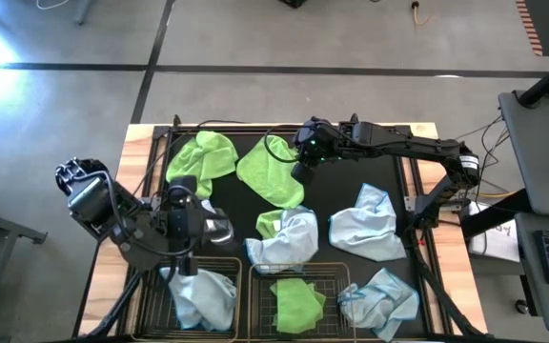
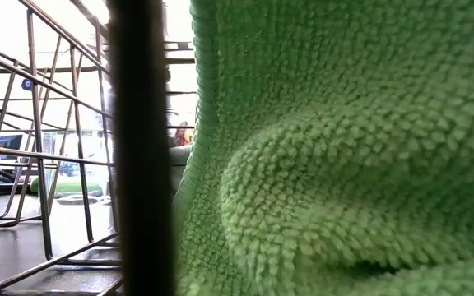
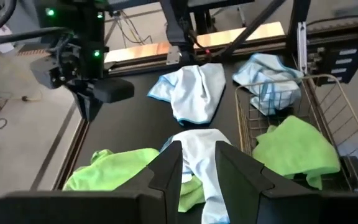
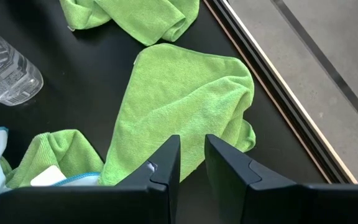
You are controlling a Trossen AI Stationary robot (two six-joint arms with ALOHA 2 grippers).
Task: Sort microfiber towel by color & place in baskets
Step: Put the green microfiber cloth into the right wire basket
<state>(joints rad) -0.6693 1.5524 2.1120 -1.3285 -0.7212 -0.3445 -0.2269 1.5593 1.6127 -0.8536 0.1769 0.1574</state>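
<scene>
Two lime green towels lie spread at the far side, one on the left and one at the middle. My right gripper hovers over the right edge of the middle one, its fingers a narrow gap apart. A pale blue towel lies on another green one. My left gripper is open just left of this pile, pointing at it. The left basket holds a pale blue towel. The right basket holds a green towel.
Two more pale blue towels lie on the black mat, one at the right and one beside the right basket. A clear spray bottle lies near the left gripper. Wooden rails edge the mat. A green towel blocks most of the low view.
</scene>
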